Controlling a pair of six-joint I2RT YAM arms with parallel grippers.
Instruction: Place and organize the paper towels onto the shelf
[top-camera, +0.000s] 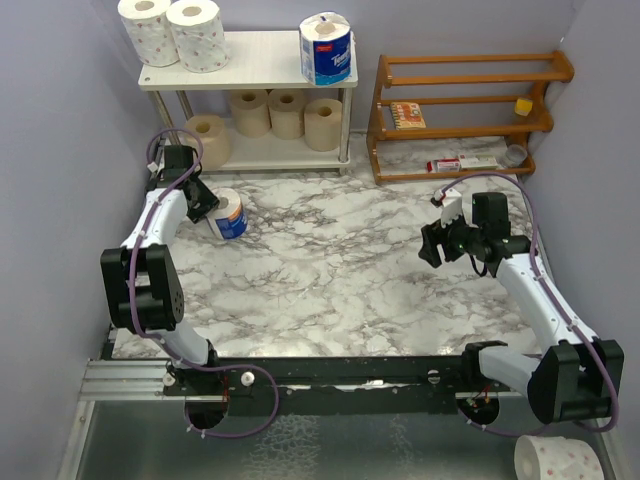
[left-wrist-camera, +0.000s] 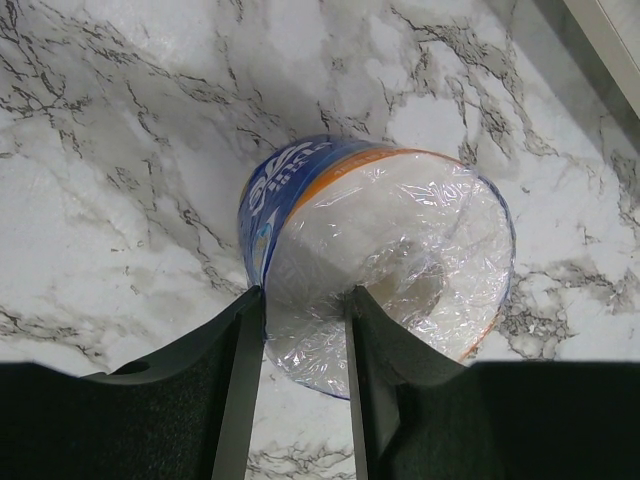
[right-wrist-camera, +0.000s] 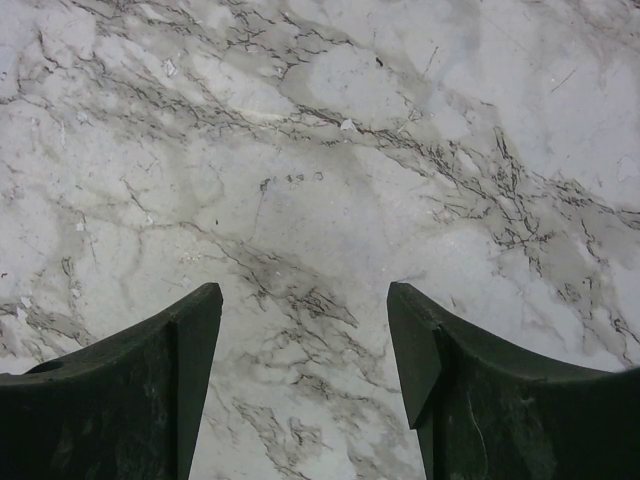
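Observation:
The shelf (top-camera: 262, 62) stands at the back left. Its top board holds two white pink-dotted rolls (top-camera: 180, 30) and one blue-and-white wrapped roll (top-camera: 326, 48). Several tan rolls (top-camera: 286, 113) sit on the lower board. My left gripper (top-camera: 207, 205) is shut on a second blue-and-white wrapped roll (top-camera: 230, 214), which stands on its end on the marble table in front of the shelf. In the left wrist view my gripper (left-wrist-camera: 305, 295) pinches the wall of this roll (left-wrist-camera: 400, 250), with one finger by the core. My right gripper (top-camera: 432, 246) is open and empty over the table; it also shows in the right wrist view (right-wrist-camera: 305, 290).
An orange-brown wooden rack (top-camera: 465, 110) stands at the back right with a small box (top-camera: 407, 115), a tube (top-camera: 462, 164) and a yellow item (top-camera: 523, 105). A pink-dotted roll (top-camera: 556, 461) lies off the table at the near right. Purple walls close in the left and back.

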